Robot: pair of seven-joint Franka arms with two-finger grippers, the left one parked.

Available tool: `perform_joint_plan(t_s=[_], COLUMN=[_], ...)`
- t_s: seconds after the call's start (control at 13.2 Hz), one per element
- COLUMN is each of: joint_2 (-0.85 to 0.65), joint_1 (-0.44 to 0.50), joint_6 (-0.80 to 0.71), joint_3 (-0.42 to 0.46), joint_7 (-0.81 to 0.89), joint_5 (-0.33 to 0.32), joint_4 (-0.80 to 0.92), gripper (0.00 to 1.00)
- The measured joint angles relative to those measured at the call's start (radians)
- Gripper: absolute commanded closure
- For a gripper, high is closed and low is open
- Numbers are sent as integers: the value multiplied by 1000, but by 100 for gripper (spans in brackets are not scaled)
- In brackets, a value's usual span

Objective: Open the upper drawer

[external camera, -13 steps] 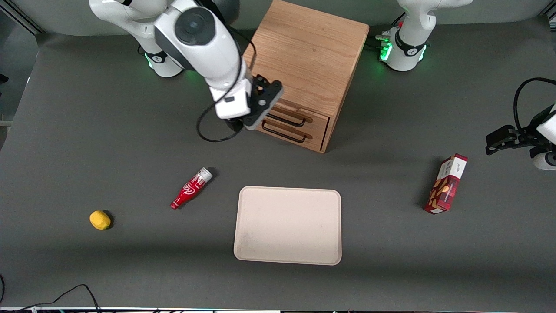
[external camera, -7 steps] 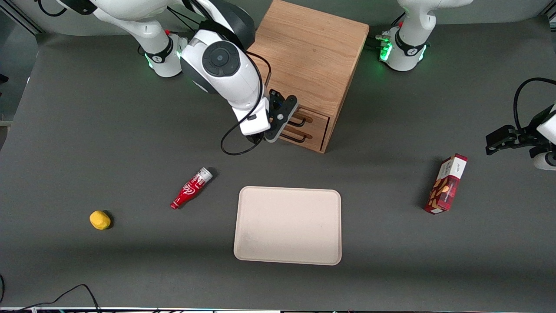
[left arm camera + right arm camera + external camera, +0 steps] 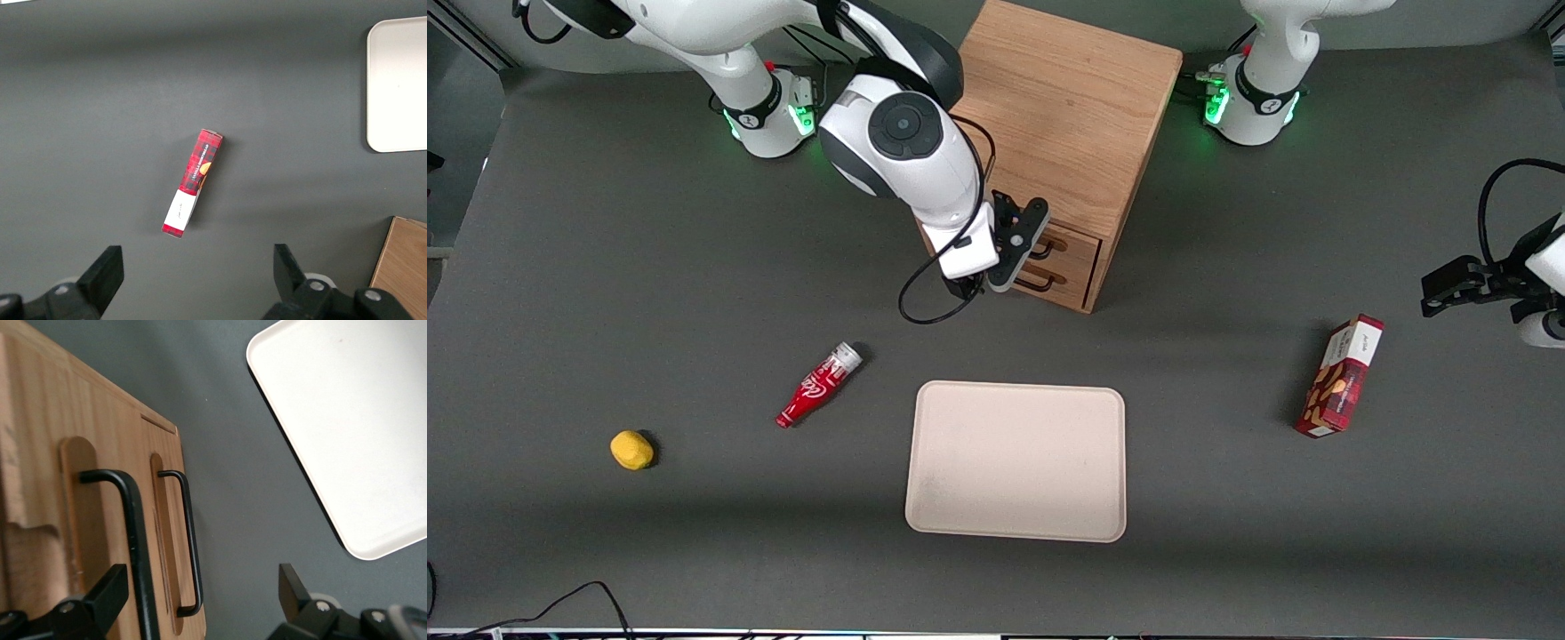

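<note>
Hovering right at the cabinet (image 3: 1063, 124) front, my gripper (image 3: 1021, 244) has its fingers (image 3: 107, 593) spread wide, one near the black bar handle (image 3: 130, 520) of the upper drawer (image 3: 1069, 242), the other out over the grey table (image 3: 605, 267). That drawer sits flush and shut, above the lower drawer (image 3: 1063, 277) with its own handle (image 3: 188, 540). Nearer the front camera lies the beige tray (image 3: 1016, 460)
</note>
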Motion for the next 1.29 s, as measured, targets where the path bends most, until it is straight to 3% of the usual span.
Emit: perform_joint_plan(t_s=[0.53, 1.29], joint_2=[18, 33], joint_1=[-4, -12], joint_6=[34, 120], joint_3=[-44, -268], joint_7=[-72, -303], joint_5=[-30, -30], joint_4=[-7, 75], gripper=[0, 0])
